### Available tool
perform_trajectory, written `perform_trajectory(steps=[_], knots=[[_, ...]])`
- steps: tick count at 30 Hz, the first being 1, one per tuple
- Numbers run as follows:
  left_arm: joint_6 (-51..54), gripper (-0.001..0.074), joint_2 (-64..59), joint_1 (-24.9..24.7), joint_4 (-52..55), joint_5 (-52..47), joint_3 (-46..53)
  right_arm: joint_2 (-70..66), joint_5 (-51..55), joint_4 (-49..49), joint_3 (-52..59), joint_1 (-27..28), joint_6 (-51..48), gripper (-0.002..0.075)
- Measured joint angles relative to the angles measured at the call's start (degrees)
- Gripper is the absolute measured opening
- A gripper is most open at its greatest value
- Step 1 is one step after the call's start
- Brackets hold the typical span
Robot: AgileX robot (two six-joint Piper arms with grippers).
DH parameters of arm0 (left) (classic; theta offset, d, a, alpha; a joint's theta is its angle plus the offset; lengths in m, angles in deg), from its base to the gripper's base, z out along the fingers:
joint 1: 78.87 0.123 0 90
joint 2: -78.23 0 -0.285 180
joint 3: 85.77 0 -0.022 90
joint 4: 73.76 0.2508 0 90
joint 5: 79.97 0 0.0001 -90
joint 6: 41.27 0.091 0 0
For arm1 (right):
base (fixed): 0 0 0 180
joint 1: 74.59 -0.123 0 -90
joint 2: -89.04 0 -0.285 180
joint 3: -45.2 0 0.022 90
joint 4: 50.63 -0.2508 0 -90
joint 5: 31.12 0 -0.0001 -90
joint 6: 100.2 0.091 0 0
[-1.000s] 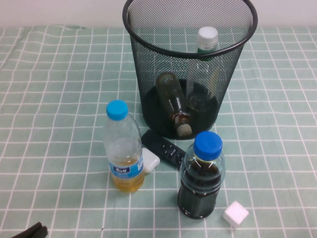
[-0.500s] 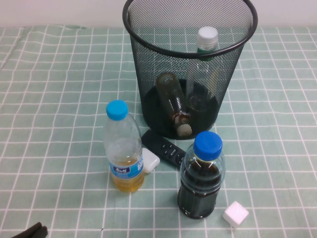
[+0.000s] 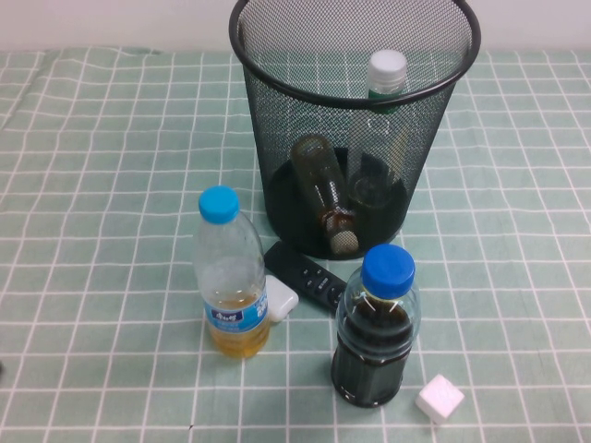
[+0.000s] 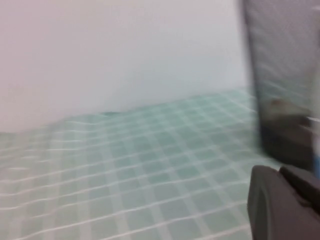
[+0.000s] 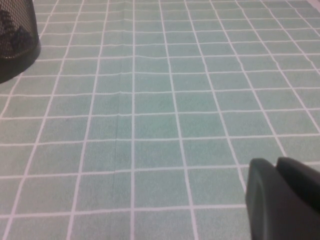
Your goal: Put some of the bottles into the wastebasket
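The black wire-mesh wastebasket [image 3: 355, 111] stands at the back middle of the table. Inside it the small brownish bottle [image 3: 325, 192] lies tilted, cap toward me. The taller clear bottle with white cap and green label [image 3: 380, 120] leans against the far right wall. Neither gripper shows in the high view. In the left wrist view my left gripper [image 4: 280, 174] is shut and empty over the cloth, with the wastebasket [image 4: 282, 85] blurred ahead. In the right wrist view my right gripper [image 5: 276, 164] is shut and empty over bare cloth, with the wastebasket's base [image 5: 15, 42] far off.
In front of the wastebasket stand a blue-capped bottle of yellow liquid [image 3: 228, 277] and a squat blue-capped bottle of dark liquid [image 3: 374, 332]. Between them lie a black remote [image 3: 305, 277] and a white block [image 3: 280, 300]. A white cube [image 3: 439, 398] sits at the front right.
The dark tip of my left gripper, seen earlier at the bottom left corner of the high view, has drawn out of that view. The bottles and wastebasket have not moved.
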Motion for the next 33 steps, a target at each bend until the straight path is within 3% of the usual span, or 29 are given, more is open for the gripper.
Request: perform_trajectory(steps=[4, 8, 14, 33], knots=[[-5.66, -0.0004, 0.0, 9.12, 7.3, 1.79, 0.0, 0.0, 0.0, 0.0, 0.0, 0.0, 0.0, -0.0001], [-8.64, -0.0004, 0.0, 13.32, 10.08, -2.91, 0.0, 0.0, 0.0, 0.0, 0.0, 0.0, 0.0, -0.0001], [-9.46, -0.0004, 0.0, 13.74, 11.6, -16.22, 0.0, 0.0, 0.0, 0.0, 0.0, 0.0, 0.0, -0.0001], [-9.58, -0.0004, 0.0, 13.83, 11.97, -16.91, 0.0, 0.13, 0.0, 0.0, 0.0, 0.0, 0.0, -0.0001]])
